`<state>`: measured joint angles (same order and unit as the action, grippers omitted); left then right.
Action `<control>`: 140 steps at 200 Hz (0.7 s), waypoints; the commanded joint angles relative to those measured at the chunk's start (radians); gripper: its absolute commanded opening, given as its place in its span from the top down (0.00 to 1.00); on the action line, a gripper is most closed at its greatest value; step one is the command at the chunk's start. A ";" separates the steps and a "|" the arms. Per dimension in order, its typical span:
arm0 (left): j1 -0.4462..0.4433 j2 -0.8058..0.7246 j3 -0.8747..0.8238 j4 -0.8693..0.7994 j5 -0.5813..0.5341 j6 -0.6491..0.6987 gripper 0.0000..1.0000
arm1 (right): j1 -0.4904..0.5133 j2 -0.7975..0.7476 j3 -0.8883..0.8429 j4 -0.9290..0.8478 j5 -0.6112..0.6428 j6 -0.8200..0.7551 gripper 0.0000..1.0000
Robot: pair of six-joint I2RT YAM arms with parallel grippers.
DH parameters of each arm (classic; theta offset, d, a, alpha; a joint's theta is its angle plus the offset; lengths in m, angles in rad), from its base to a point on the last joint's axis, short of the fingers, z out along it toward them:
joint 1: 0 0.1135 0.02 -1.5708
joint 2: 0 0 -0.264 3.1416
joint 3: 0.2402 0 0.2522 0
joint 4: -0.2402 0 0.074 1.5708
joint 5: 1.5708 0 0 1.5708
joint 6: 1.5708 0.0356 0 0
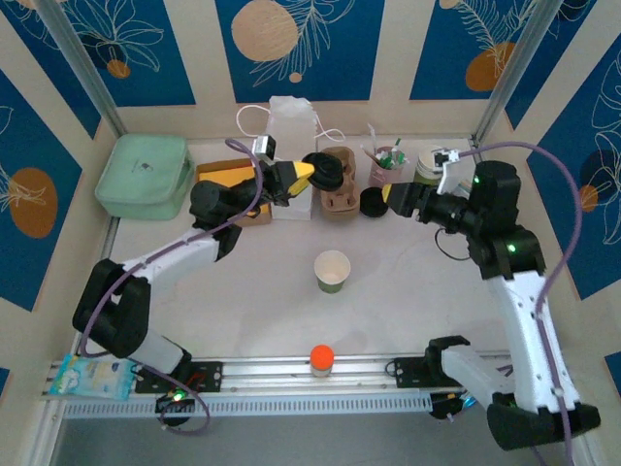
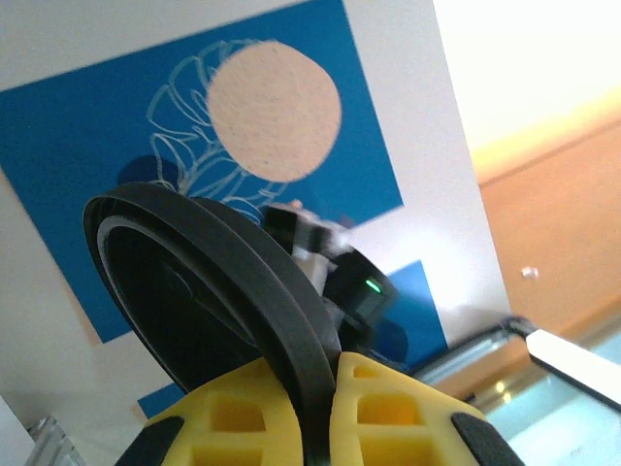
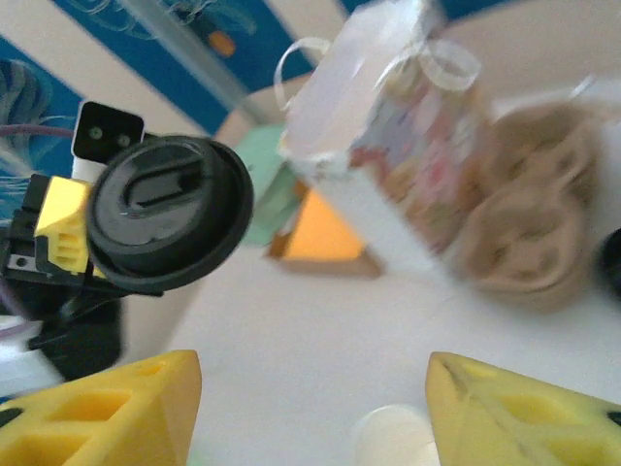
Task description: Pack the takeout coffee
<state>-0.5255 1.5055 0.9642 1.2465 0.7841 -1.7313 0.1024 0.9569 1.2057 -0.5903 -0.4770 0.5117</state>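
Left gripper [image 1: 303, 176] is clamped on the rim of the round black plastic lid [image 1: 325, 170], holding it edge-on in the air at the back of the table [image 1: 243, 311], just in front of the white paper bag [image 1: 291, 121]. Right gripper [image 1: 392, 197] stands wide apart and empty, near the lid and facing it. Small green-sided paper cup [image 1: 333, 271], white inside, stands upright and uncovered at mid-table, well apart from both grippers. Brown moulded cup carrier [image 1: 340, 186] sits beside the bag. Assessment: the task is at an early stage. The lid is in hand but not fitted; capping the cup, then placing it in carrier or bag, is outstanding.
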 commanded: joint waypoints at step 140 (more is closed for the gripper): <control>-0.047 -0.060 0.114 0.162 0.124 0.018 1.00 | 0.132 0.111 -0.120 0.771 -0.502 0.677 0.44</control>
<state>-0.5560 1.4429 1.0439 1.3533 0.8944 -1.7290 0.2195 1.0657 1.0622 0.0872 -0.9726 1.1301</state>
